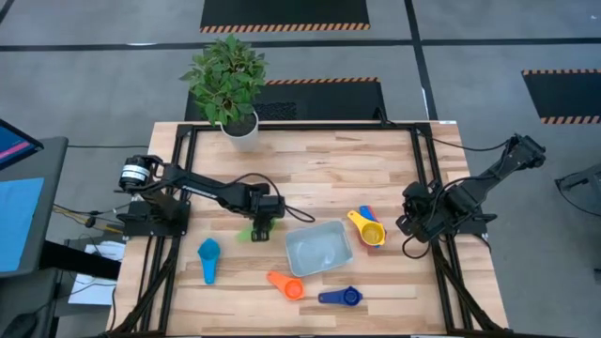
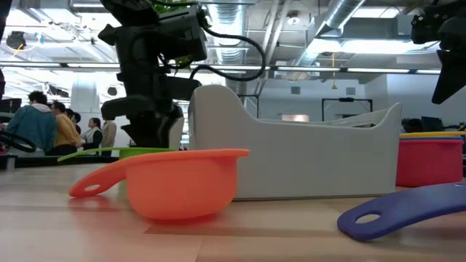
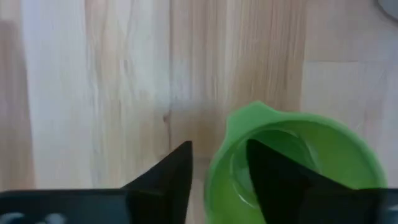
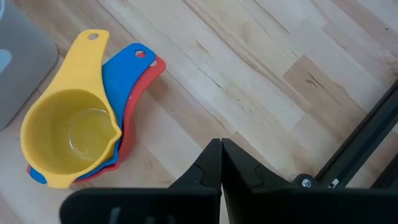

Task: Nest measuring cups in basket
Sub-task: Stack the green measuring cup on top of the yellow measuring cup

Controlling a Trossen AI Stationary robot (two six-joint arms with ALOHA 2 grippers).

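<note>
Lying on the table just left of the basket, green cup sitting right under the left gripper, rim straddled: one finger inside the bowl, the other outside its wall, jaws partly apart and not visibly clamping yet. Handle direction hidden under the gripper, so unclear. Needing a carry rightward into the basket, by my reading. Waiting at the right edge, right gripper pinched shut on nothing, near the yellow, blue, red stack.

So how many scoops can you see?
7. Yellow, blue and red stacked right of the basket. Green at the left tool. Light blue, orange and dark blue loose on the table.
</note>
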